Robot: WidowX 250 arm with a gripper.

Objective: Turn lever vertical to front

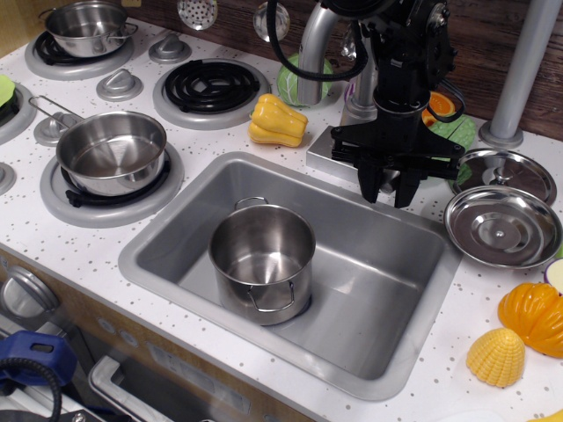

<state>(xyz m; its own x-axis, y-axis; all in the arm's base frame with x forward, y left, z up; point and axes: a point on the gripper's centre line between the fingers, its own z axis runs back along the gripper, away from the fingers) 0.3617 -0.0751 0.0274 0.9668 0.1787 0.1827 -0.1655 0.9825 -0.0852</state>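
Observation:
My black gripper hangs fingers-down over the sink's back rim, just in front of the faucet's flat silver base plate. Its two fingers stand a little apart, and I see a bit of silver metal between them. The thick silver faucet base shows behind my arm. The arched spout rises to its left. The lever is hidden behind my gripper and wrist, so I cannot tell how it stands.
A steel pot stands in the grey sink. A yellow pepper lies left of the faucet. Two steel lids lie to the right, beside a green vegetable and a grey pole. A pan sits on a burner.

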